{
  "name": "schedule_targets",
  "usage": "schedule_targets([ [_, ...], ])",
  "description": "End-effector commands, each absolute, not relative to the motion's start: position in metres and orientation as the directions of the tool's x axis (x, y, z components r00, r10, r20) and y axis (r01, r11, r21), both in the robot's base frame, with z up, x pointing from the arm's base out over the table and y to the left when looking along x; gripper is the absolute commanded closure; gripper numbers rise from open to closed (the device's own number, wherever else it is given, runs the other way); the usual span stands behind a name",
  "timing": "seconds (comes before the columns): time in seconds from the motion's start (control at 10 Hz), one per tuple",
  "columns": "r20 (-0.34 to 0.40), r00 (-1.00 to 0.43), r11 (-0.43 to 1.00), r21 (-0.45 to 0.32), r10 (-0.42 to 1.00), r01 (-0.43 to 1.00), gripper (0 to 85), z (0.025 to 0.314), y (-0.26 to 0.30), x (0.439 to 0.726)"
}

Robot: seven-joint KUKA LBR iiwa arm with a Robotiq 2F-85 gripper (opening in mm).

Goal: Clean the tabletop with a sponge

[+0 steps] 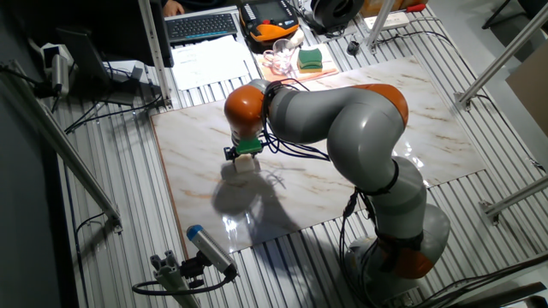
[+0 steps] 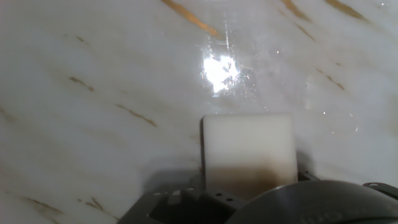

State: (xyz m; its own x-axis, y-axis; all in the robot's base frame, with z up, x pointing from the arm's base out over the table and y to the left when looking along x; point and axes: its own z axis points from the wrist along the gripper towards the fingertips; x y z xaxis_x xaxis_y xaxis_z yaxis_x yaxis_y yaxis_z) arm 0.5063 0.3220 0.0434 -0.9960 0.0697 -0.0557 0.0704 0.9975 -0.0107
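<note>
A: Fixed view first. Any brand or writing you can read?

B: None. The printed sheets (image 1: 208,62) behind the slab carry lines of text, too small to read. The laptop keyboard (image 1: 202,26) and the orange-and-black device (image 1: 272,21) beside it show no legible label either.

A: And the surface?

B: The marble-pattern tabletop (image 1: 214,145) is a glossy slab with faint brown veins and a thin brown edge, lying on a ribbed grey metal surface (image 1: 111,248). The grey-and-orange arm (image 1: 342,120) bends over it, its claw (image 1: 247,156) low above the left half of the slab. A pale block, the sponge (image 1: 246,165), sits right under the claw on the slab, and a dark shadow spreads just in front of it.

A: Around it?

B: A green-and-yellow sponge (image 1: 310,58) and a clear glass (image 1: 279,60) rest on a board at the far edge. Aluminium frame posts and black cables run along the sides. A blue-tipped grey cylinder (image 1: 209,248) lies at the near edge.

A: Hand view?

B: No writing there either. The cream-white sponge (image 2: 247,149) stands out from the dark claw body at the bottom edge, against the tabletop (image 2: 93,74). A bright light glare sits on the slab just beyond it.

A: The claw's state?

B: The fingers themselves are hidden, so I cannot tell for certain whether it is clamped on the sponge.
</note>
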Motion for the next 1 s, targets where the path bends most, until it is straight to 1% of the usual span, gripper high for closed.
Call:
schedule_targets([
  [0.0, -0.058, -0.996, 0.997, -0.011, 0.071, 0.072, 17.0, 0.0423, 0.3225, 0.5059],
  [0.9, -0.062, -0.995, 0.997, -0.012, 0.076, 0.077, 17.0, 0.0416, 0.3212, 0.5064],
])
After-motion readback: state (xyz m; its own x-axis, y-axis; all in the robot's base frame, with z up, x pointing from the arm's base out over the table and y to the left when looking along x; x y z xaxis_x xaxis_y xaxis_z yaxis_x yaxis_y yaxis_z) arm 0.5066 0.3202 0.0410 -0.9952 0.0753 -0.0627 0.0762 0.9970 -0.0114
